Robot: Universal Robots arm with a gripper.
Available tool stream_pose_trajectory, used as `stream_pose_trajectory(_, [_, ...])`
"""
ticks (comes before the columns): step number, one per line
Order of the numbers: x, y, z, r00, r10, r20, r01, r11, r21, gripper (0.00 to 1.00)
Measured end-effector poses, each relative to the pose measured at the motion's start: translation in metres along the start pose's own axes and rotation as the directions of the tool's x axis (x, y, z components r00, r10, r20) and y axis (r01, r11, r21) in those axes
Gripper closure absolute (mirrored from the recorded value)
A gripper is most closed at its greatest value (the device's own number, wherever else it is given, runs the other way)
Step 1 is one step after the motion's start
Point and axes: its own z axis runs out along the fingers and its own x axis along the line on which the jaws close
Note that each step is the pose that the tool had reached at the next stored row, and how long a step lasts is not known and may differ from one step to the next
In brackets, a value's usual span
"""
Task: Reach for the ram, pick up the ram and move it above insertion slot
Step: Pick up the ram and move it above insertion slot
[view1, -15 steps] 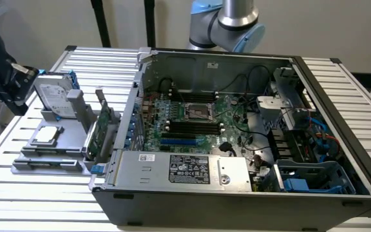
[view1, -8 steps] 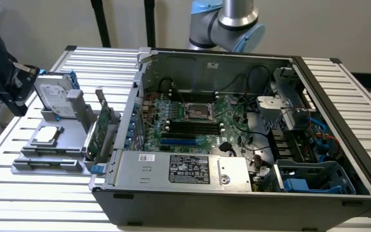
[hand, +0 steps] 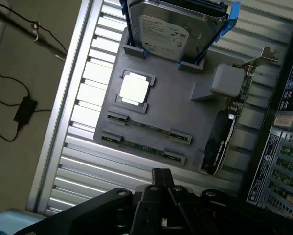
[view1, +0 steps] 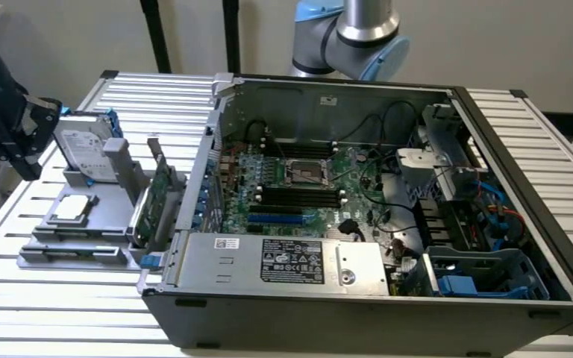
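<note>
Over at the exterior view's far left, the gripper (view1: 15, 140) hovers above the grey tray (hand: 178, 100), well clear of the ram (hand: 147, 127) lying flat there, claw shut and empty

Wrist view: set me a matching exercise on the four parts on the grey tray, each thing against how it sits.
Things:
1 drive
2 processor
3 ram
4 card

States:
A lying flat in a square recess
B standing on edge, metal bracket at one end
C upright, blue rails on its sides
D lying in a long narrow slot

Pairs: 1-C; 2-A; 3-D; 4-B
</note>
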Motion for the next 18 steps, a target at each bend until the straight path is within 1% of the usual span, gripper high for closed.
stream_pose_trajectory(3, [0.0, 0.0, 0.0004, 0.9985, -0.054, -0.002, 0.054, 0.9985, 0.0, 0.89])
stream_pose_trajectory(5, [0.0, 0.0, 0.0007, 0.9959, -0.09, -0.0033, 0.09, 0.9959, -0.0001, 0.89])
stream_pose_trajectory(7, [0.0, 0.0, 0.001, 0.9919, -0.127, -0.0045, 0.127, 0.9919, -0.0001, 0.89])
stream_pose_trajectory(9, [0.0, 0.0, 0.0013, 0.9867, -0.163, -0.0057, 0.163, 0.9867, -0.0002, 0.89])
stream_pose_trajectory(11, [0.0, -0.0001, 0.0015, 0.9801, -0.198, -0.0069, 0.198, 0.9802, -0.0003, 0.89])
stream_pose_trajectory(14, [0.0, -0.0001, 0.0019, 0.9679, -0.251, -0.0086, 0.251, 0.9679, -0.0005, 0.89])
stream_pose_trajectory(18, [0.0, -0.0001, 0.0025, 0.9468, -0.322, -0.0107, 0.322, 0.9468, -0.001, 0.89])
